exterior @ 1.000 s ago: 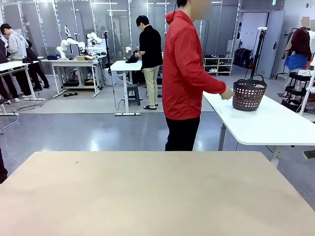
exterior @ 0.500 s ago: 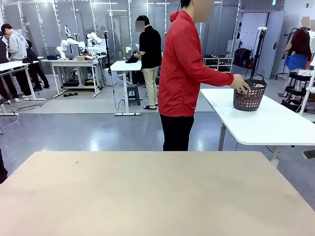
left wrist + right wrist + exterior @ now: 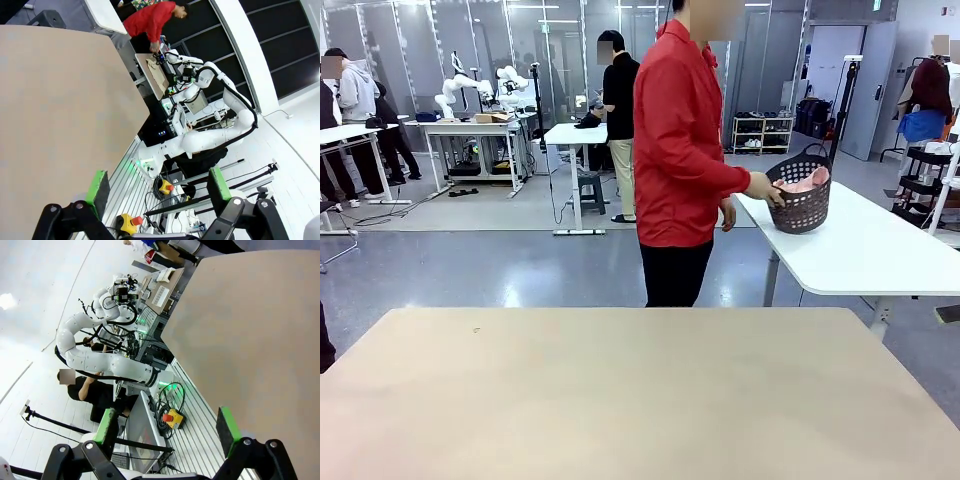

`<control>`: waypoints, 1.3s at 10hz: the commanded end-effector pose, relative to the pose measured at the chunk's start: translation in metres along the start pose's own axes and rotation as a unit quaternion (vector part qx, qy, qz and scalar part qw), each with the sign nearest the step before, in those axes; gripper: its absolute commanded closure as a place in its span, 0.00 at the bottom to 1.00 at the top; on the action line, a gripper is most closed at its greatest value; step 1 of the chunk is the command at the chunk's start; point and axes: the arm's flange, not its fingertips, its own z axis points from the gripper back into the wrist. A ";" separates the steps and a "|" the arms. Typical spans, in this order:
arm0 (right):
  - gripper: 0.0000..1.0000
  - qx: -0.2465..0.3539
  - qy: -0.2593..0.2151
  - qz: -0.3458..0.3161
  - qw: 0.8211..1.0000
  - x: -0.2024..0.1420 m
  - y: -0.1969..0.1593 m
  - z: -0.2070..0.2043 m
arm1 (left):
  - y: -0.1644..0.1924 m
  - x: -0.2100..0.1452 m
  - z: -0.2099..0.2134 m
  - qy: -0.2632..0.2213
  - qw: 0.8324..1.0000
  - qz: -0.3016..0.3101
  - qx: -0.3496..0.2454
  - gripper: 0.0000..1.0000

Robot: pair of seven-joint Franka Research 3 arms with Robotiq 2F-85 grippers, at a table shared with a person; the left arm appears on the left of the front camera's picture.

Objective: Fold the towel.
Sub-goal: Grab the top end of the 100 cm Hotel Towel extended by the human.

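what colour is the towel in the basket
Light salmon pink. The towel lies in the dark basket, and it shows best in the front view.

Count on inspection: one towel (image 3: 806,181); one basket (image 3: 802,205); two near tables, one beige table (image 3: 620,400) and one white table (image 3: 860,250); one person (image 3: 680,150) in red; two grippers, left gripper (image 3: 158,186) and right gripper (image 3: 169,426).

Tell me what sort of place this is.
Probably a robotics lab or workshop: several white work tables on a bare grey floor, glass partition walls, and a red emergency-stop button by the rig.
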 end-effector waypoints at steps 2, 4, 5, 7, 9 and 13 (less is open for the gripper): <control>0.00 0.005 -0.002 0.012 1.000 0.000 0.000 0.000 | 0.001 -0.003 0.002 0.006 1.000 -0.007 -0.007 0.00; 0.00 0.005 -0.002 0.012 1.000 0.000 0.000 0.000 | 0.001 -0.003 0.002 0.006 1.000 -0.007 -0.007 0.00; 0.00 0.005 -0.002 0.012 1.000 0.000 0.000 0.000 | 0.001 -0.003 0.002 0.006 1.000 -0.007 -0.007 0.00; 0.00 0.005 -0.002 0.012 1.000 0.000 0.000 0.000 | 0.001 -0.003 0.002 0.006 1.000 -0.007 -0.007 0.00; 0.00 0.005 -0.002 0.012 1.000 0.000 0.000 0.000 | 0.001 -0.003 0.002 0.006 1.000 -0.007 -0.007 0.00; 0.00 0.005 -0.002 0.012 1.000 0.000 0.000 0.000 | 0.001 -0.003 0.002 0.006 1.000 -0.007 -0.007 0.00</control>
